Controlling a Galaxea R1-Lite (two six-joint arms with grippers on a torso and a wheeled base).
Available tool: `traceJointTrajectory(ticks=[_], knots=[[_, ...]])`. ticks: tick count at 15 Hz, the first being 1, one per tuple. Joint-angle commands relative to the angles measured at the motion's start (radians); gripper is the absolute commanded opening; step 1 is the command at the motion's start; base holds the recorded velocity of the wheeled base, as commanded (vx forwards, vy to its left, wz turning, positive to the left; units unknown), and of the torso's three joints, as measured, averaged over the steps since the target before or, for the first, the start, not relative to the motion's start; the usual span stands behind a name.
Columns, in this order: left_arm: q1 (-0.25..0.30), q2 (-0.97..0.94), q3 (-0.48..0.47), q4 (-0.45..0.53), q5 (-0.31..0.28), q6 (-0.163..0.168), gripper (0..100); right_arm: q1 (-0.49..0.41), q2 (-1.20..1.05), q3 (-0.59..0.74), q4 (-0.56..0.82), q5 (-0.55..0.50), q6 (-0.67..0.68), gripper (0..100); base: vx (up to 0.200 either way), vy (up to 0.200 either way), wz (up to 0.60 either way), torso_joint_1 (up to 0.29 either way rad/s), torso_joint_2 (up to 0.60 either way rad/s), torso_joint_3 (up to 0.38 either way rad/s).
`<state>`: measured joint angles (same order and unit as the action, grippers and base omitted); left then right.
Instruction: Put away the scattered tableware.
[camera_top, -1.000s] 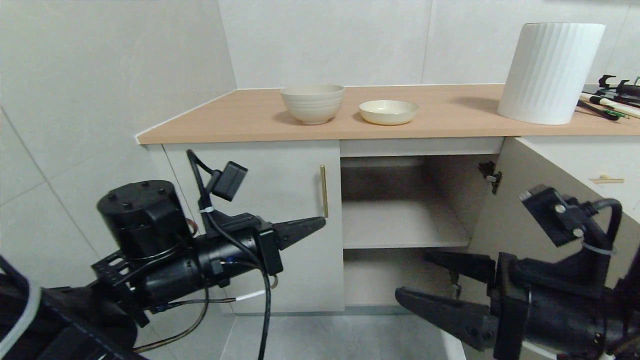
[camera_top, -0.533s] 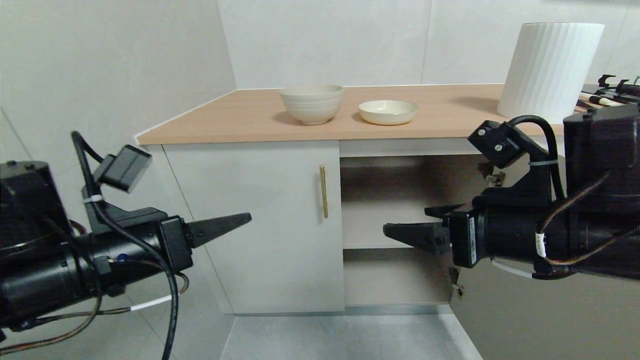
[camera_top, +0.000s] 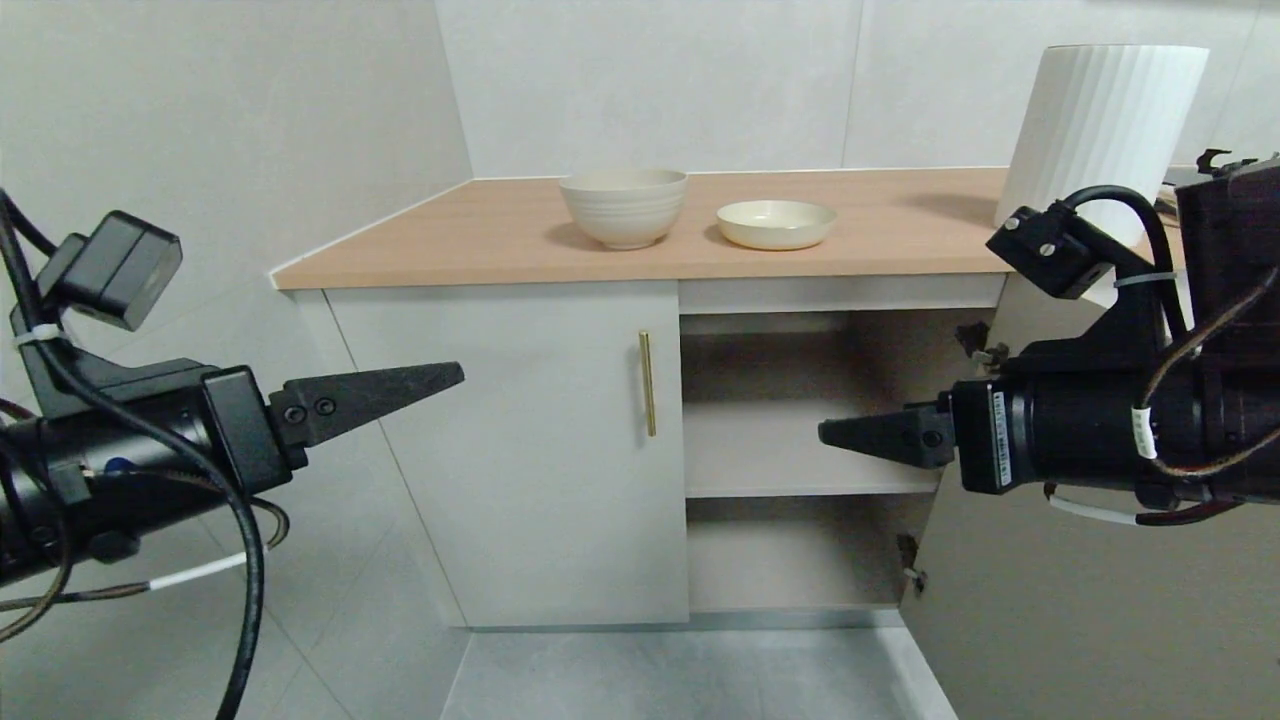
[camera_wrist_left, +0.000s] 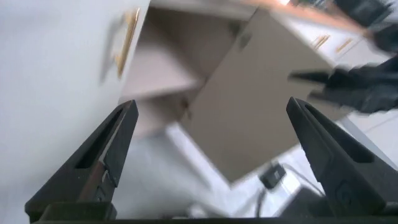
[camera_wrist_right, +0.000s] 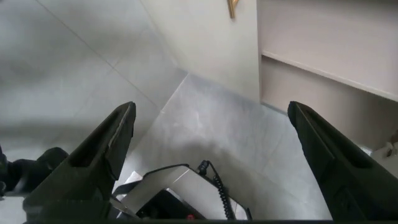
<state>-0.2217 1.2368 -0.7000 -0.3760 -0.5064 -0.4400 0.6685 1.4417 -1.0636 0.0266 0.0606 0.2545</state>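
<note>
On the wooden countertop (camera_top: 480, 235) stand a ribbed cream bowl (camera_top: 624, 205) and, just to its right, a shallow cream dish (camera_top: 777, 223). Both grippers hang below counter height, in front of the cabinet. My left gripper (camera_top: 450, 375) is out to the left of the closed door, pointing right. My right gripper (camera_top: 828, 433) is level with the open compartment's shelf (camera_top: 800, 445), pointing left. The left wrist view shows my left gripper (camera_wrist_left: 210, 109) with its fingers wide apart and nothing between them. My right gripper (camera_wrist_right: 211, 111) is likewise open and empty in the right wrist view.
The cabinet's left door is closed, with a gold handle (camera_top: 647, 383). Its right door (camera_top: 1000, 600) swings open toward me. A tall white ribbed container (camera_top: 1100, 140) stands on the counter's right end. A tiled wall closes in the left side.
Both arms have risen. The left gripper has drawn back to the left and the right gripper has pulled back to the right. Bowl and dish have not moved.
</note>
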Motion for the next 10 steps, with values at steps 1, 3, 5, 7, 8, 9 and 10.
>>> traceJointTrajectory(ticks=[1,3,5,7,8,9,10], knots=[[0.027,-0.065,-0.085,0.137,0.008,0.017,100,0.0,-0.023,-0.006,0.004,0.001,0.0,100,0.0,0.0,0.0,0.0,0.0,0.0],[0.036,-0.082,-0.145,0.278,0.101,0.078,100,0.0,-0.018,-0.006,0.004,0.001,0.002,100,0.0,0.0,0.0,0.0,0.0,0.0],[0.024,-0.069,-0.185,0.384,0.371,0.178,100,0.002,-0.014,-0.022,0.01,-0.002,0.035,100,0.0,0.0,0.0,0.0,0.0,0.0],[0.016,-0.085,-0.185,0.381,0.295,0.178,100,0.002,-0.014,-0.042,0.019,-0.007,0.08,100,0.0,0.0,0.0,0.0,0.0,0.0],[0.016,-0.096,-0.184,0.371,0.256,0.176,100,0.002,-0.014,-0.042,0.019,-0.019,0.08,100,0.0,0.0,0.0,0.0,0.0,0.0],[0.016,-0.102,-0.184,0.368,0.243,0.176,100,0.003,-0.014,-0.042,0.019,-0.038,0.08,100,0.0,0.0,0.0,0.0,0.0,0.0],[0.016,-0.114,-0.187,0.37,0.239,0.175,100,0.005,-0.012,-0.044,0.019,-0.047,0.08,100,0.0,0.0,0.0,0.0,0.0,0.0]])
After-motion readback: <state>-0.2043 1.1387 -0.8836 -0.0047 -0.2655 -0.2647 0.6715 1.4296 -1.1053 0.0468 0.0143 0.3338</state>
